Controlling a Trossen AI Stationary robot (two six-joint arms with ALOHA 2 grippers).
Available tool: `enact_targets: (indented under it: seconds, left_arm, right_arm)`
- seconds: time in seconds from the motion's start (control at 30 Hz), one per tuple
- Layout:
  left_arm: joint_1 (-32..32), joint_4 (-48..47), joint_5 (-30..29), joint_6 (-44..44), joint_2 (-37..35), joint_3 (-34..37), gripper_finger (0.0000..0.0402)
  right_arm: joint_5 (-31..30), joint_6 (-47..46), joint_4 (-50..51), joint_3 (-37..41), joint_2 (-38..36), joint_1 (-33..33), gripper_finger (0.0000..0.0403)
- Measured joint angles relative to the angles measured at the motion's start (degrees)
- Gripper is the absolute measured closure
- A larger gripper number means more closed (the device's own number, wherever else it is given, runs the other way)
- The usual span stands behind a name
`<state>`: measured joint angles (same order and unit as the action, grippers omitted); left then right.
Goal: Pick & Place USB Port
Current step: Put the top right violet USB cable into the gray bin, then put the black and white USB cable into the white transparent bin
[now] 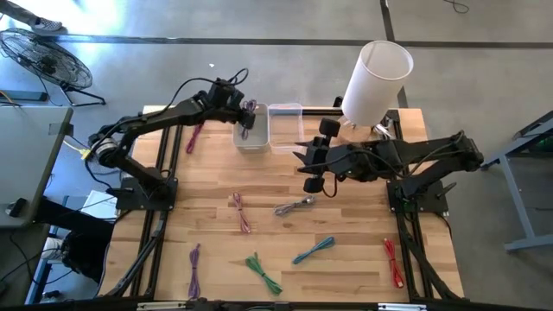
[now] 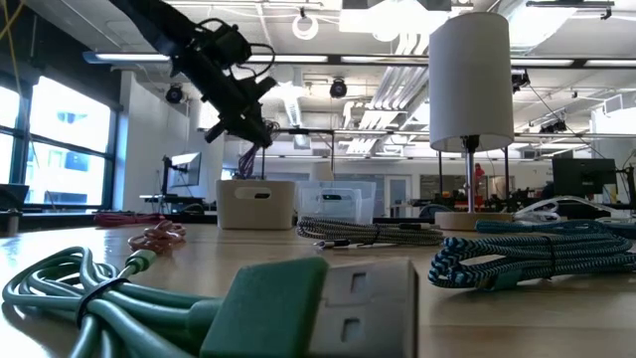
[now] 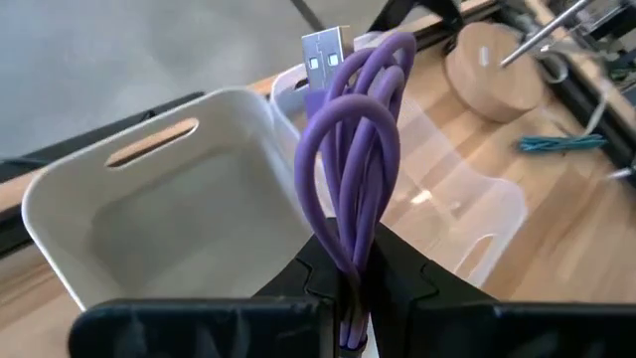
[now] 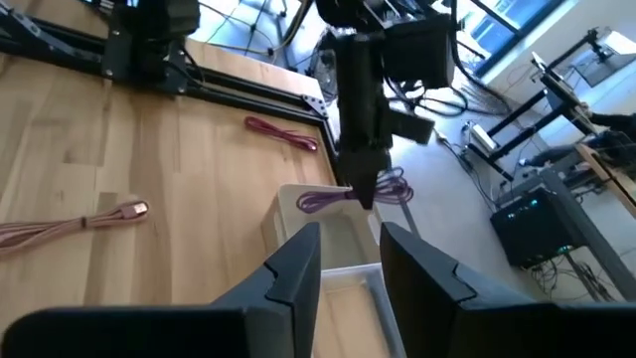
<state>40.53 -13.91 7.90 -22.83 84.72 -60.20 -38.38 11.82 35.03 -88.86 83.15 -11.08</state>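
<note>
The left gripper [image 3: 353, 288] is clamped on a bundled purple USB cable [image 3: 356, 149], fingers pinched tight around the loops, with the silver USB plug [image 3: 326, 55] sticking out at the far end of the bundle. It's hanging in the air right over the white bin [image 1: 251, 130], so the cable dangles just above the bin's open top without touching it. A clear plastic container [image 1: 285, 125] sits just beside that bin, on the far side from the left arm. The right gripper [image 4: 348, 264] is nearby, hovering over the table close to the clear container and pointed at the bins, fingers apart with nothing between them. Below the right gripper on the wood there's a gray braided cable [image 1: 295, 205], and a pink cable [image 1: 243, 212] near that.
</note>
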Motion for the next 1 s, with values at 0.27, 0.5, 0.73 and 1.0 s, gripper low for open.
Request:
enact_targets:
  seconds: [0.27, 0.5, 0.73, 1.0]
  left_arm:
    - [0.7, 0.3, 2.3, -2.4, 3.7, 0.0, 0.0376]
    - [2.4, -0.1, 7.0, 0.8, 3.7, 0.0, 0.0272]
    - [2.9, 0.0, 12.8, 3.4, 3.1, -0.1, 0.0226]
    - [7.1, -1.4, 15.9, 7.2, -2.7, -0.2, 0.0223]
  right_arm:
    - [1.4, 0.8, 1.1, 0.0, 0.0, -0.9, 0.0304]
    - [2.3, 1.7, 3.3, 0.0, 0.0, -1.0, 0.0304]
    - [3.5, 1.5, 3.4, 0.0, 0.0, -1.0, 0.0304]
    - [6.6, -1.3, 4.6, 0.0, 0.0, -2.2, 0.0304]
